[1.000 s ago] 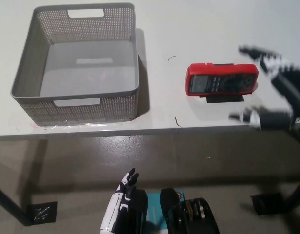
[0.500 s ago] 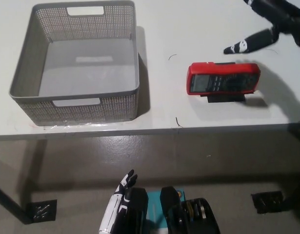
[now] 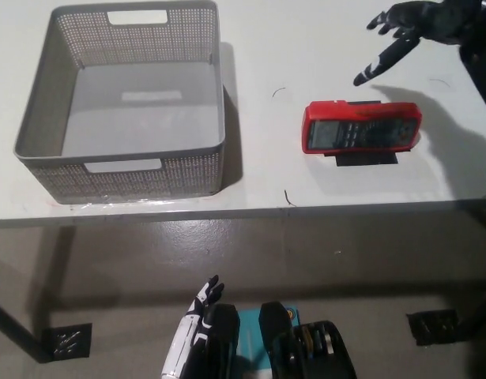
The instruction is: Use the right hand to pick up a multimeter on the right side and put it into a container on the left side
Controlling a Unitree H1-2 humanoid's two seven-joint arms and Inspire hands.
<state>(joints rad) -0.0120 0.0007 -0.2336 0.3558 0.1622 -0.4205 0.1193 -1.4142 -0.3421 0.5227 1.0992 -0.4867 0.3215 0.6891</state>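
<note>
Our right hand (image 3: 412, 31) spread wide, empty, near bench's far right edge; red multimeter (image 3: 360, 126) flat, untouched.

White table (image 3: 306, 47) above grey-brown floor (image 3: 108, 260), with dark legs and foot plates (image 3: 67, 344) below.

Bare table (image 3: 262, 170) lies between the multimeter (image 3: 361, 128) and the container (image 3: 124, 103) — nothing stands there. The container's mesh wall (image 3: 220, 95) faces that gap — open top.
</note>
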